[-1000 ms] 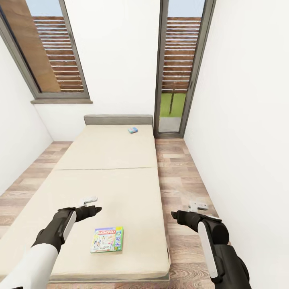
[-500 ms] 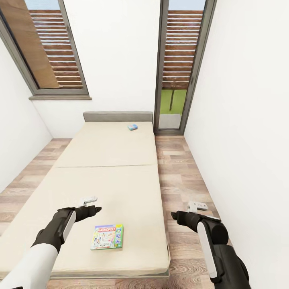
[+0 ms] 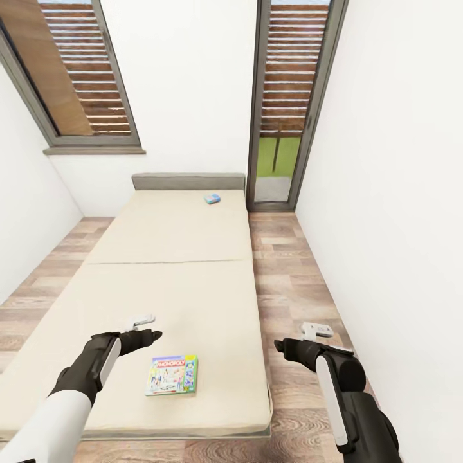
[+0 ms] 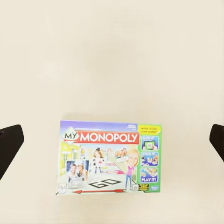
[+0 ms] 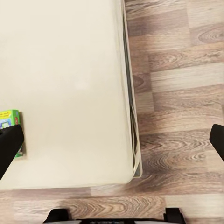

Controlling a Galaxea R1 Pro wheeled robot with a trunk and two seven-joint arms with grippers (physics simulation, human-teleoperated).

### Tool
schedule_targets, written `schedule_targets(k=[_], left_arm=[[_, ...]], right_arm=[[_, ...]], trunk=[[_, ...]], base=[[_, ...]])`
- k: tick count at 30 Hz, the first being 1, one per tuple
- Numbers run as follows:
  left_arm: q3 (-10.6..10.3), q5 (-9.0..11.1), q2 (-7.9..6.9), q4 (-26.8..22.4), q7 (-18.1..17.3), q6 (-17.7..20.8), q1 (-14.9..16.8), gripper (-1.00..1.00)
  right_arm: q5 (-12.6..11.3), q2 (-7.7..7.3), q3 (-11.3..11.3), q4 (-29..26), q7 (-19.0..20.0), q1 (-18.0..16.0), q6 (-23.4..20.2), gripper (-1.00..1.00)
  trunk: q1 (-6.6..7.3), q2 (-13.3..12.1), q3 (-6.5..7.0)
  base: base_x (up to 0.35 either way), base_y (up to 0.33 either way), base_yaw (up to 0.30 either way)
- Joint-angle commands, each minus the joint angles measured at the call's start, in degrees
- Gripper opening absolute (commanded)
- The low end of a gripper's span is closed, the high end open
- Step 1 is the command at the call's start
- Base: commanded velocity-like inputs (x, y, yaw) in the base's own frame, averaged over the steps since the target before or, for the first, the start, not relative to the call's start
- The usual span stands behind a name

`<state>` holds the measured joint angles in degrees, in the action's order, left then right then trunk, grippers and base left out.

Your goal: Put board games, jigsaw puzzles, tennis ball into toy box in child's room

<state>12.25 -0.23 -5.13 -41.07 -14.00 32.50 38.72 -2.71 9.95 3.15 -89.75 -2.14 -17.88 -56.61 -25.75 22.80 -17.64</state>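
- The left gripper (image 3: 153,334) is being held over the near part of the bed (image 3: 193,283), its dark fingers (image 4: 9,144) spread wide apart with nothing between them
- The right gripper (image 3: 280,345) is being held above the wood plank floor (image 3: 289,289) just beside the bed's right edge; its fingers (image 5: 8,145) are likewise seen wide apart and empty
- Beneath the left gripper a board game (image 4: 109,157) is being shown lying flat on the beige mattress, untouched by either arm; a little of its green edge (image 5: 10,122) is being caught in the right wrist view
- Its cover is white and colourful, with a red "MONOPOLY" banner, cartoon figures and a green border
- A second, small blue board game (image 3: 212,199) is lying far off near the grey headboard (image 3: 188,181), well apart from both grippers
- The space between the grippers and the near game is being left unobstructed
- The room is being closed in by white walls and tall dark-framed windows (image 3: 283,103) behind the bed
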Motion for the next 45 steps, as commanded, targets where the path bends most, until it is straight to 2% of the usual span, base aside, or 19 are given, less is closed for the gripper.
schedule_targets(k=[1, 28, 34, 39, 45], left_arm=[[0.2, 0.0, 0.04, -0.1, -0.3, 0.3, 0.0, 1.00], [0.3, 0.0, 0.13, -0.6, -0.3, 0.7, 0.1, 1.00], [0.4, 0.3, 0.34, -2.5, -0.1, 1.7, 0.5, 1.00], [0.4, 0.4, 0.33, -5.1, 0.2, 4.0, 1.3, 1.00], [0.3, 0.4, 0.40, -6.2, 0.3, 4.4, 1.5, 1.00]], right_arm=[[-0.3, 0.05, 0.1, -0.1, -0.2, 0.0, -0.2, 1.00], [-0.3, 0.05, 0.4, 0.0, -0.2, 0.0, -0.3, 1.00], [-0.3, 0.02, 0.5, 0.0, -0.2, 0.0, -0.3, 1.00], [-0.3, 0.05, 0.5, 0.2, -0.3, 0.0, -0.3, 1.00], [-0.3, 0.05, 0.5, 0.3, -0.3, 0.0, -0.3, 1.00]], trunk=[[-0.03, 0.1, -0.20], [-0.03, 0.1, -2.76], [-0.03, 0.1, -3.33], [-0.03, 0.1, -3.80], [-0.03, 0.1, -4.37]], base=[[0.000, 0.000, 0.000], [0.000, 0.000, 0.000], [0.000, 0.000, 0.000], [0.000, 0.000, 0.000], [0.000, 0.000, 0.000]])
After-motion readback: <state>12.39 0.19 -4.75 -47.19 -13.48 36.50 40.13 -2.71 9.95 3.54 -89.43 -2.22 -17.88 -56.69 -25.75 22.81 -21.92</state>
